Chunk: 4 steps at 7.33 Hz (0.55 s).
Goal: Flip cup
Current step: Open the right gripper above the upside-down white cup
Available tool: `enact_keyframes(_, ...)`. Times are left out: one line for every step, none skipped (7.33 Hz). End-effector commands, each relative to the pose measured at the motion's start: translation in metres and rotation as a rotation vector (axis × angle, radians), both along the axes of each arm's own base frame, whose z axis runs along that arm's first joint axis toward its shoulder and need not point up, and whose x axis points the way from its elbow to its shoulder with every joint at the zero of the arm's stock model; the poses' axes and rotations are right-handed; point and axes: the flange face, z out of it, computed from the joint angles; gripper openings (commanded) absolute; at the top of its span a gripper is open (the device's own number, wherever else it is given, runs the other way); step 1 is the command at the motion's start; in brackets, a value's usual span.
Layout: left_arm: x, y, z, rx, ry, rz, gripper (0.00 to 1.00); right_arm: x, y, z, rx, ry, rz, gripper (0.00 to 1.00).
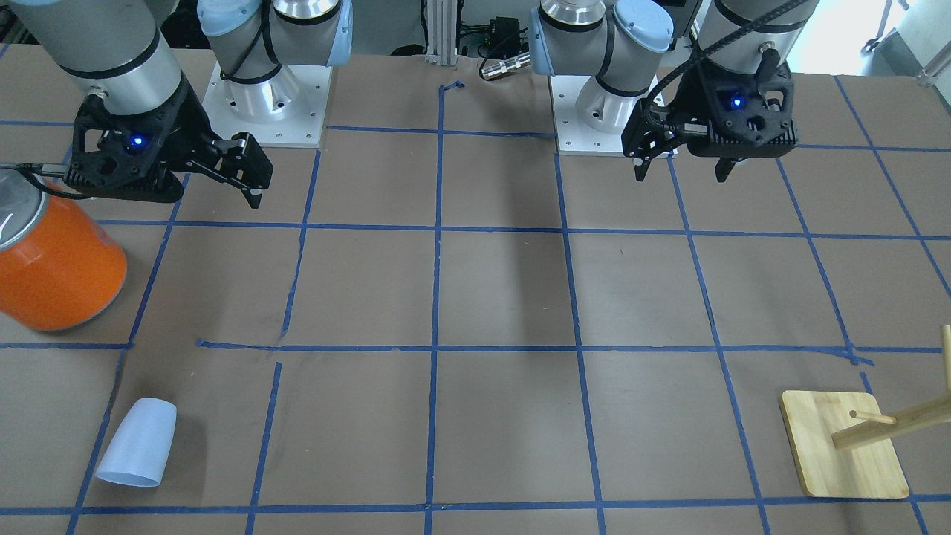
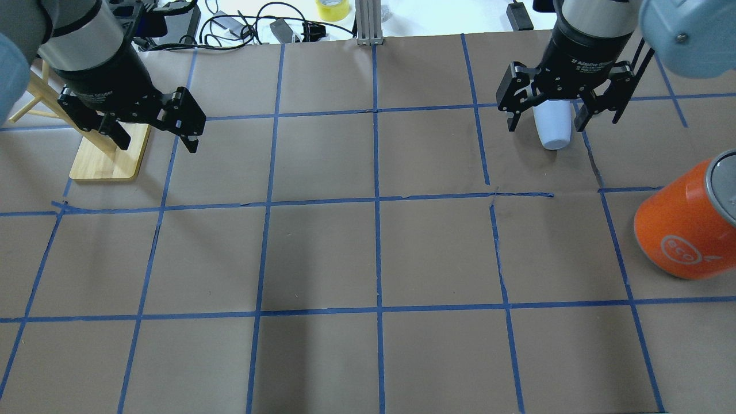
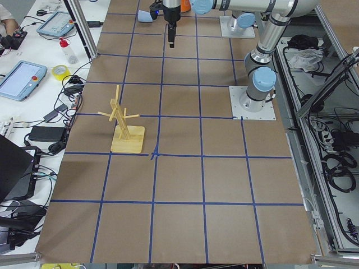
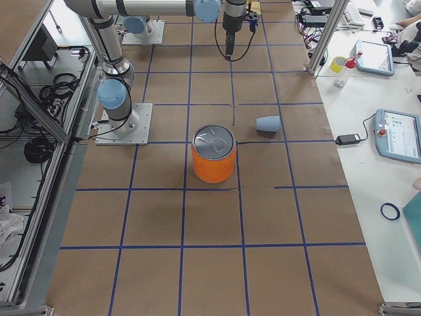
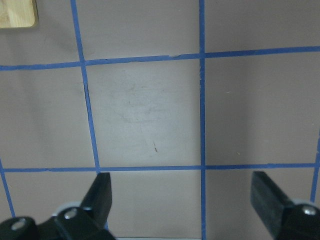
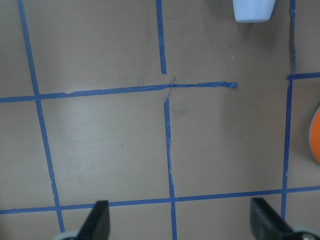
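The cup (image 1: 137, 443) is a small pale blue-white tumbler lying on its side near the table's far edge, its wide mouth pointing away from the robot. It also shows in the right side view (image 4: 268, 123) and at the top edge of the right wrist view (image 6: 253, 10). My right gripper (image 2: 546, 123) is open and empty. It hangs well above the table, and in the overhead view the cup (image 2: 553, 131) shows between its fingers, though it lies far below and beyond them. My left gripper (image 2: 158, 142) is open and empty, high over the other side.
A big orange can (image 1: 56, 267) with a silver top stands on the robot's right side, between the right arm's base and the cup. A wooden peg stand (image 1: 843, 446) on a square base is at the far left. Blue tape lines grid the brown table.
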Motion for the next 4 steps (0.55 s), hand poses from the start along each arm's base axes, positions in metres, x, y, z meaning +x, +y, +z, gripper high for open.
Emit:
enact_keyframes(-0.0018, 0.0077, 0.0084, -0.020, -0.003, -0.023, 1.00, -0.0003, 0.0090, 0.0006, 0.042, 0.000, 0.000, 1.00)
enact_keyframes(-0.0022, 0.0106, 0.0157, -0.035, 0.000, -0.025, 1.00, -0.0004, 0.0101, -0.0020, 0.058, 0.001, 0.003, 1.00)
enact_keyframes(-0.0025, 0.0119, 0.0112, -0.026, 0.003, -0.026, 1.00, -0.0004, 0.0096, -0.0028, 0.059, 0.002, -0.002, 1.00)
enact_keyframes(-0.0014, 0.0125, 0.0104, -0.025, -0.002, -0.025, 1.00, -0.0006, 0.0104, 0.0000, 0.049, 0.003, -0.003, 1.00)
